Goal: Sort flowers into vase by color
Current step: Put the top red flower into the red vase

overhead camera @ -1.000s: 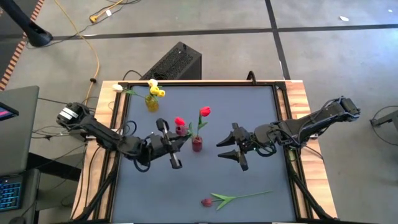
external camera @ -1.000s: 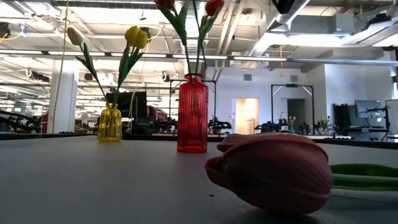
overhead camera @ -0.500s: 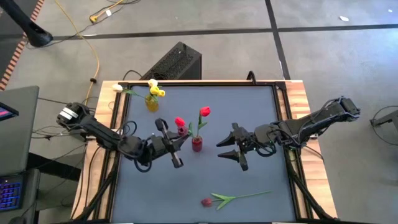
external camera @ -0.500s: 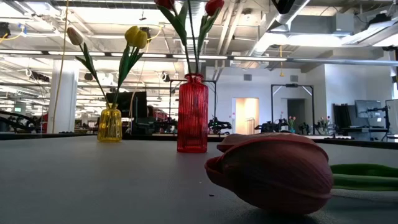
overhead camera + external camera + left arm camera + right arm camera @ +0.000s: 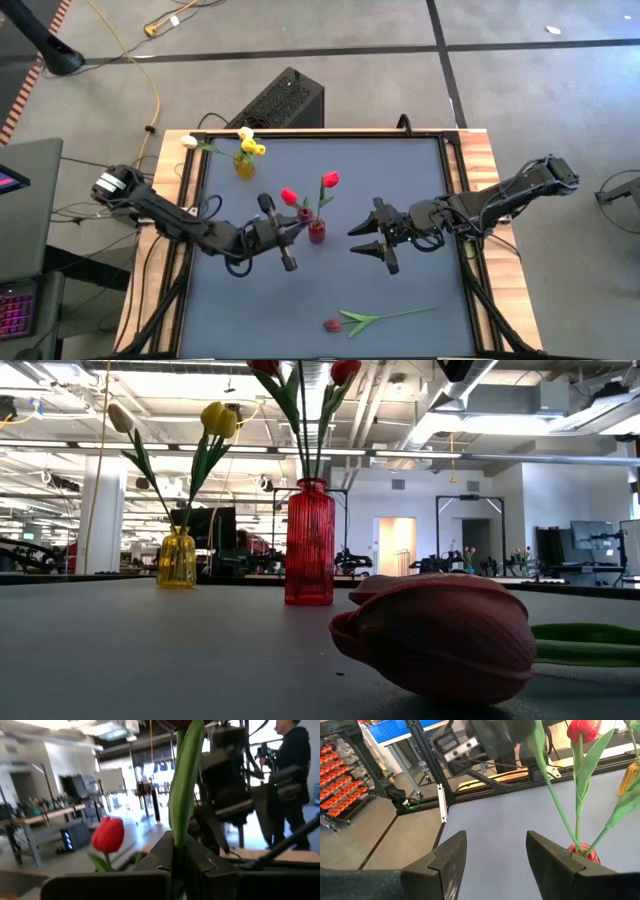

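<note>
I am seeing the left gripper (image 5: 284, 231) at the middle of the high view, just left of the red vase (image 5: 317, 232), and its fingers are pressing together on a green stem (image 5: 184, 785) in the left wrist view; which flower head that stem carries is probably the dark maroon one at the gripper's fingertips, though I cannot be sure. Two red tulips are standing in the red vase. The right gripper (image 5: 379, 248) is hovering right of center with its fingers spread apart and holding nothing. The yellow vase (image 5: 244, 165) is sitting in the upper left with yellow blooms (image 5: 252, 148). Another dark maroon tulip (image 5: 333, 325) is lying flat at the bottom center of the table (image 5: 420, 190).
</note>
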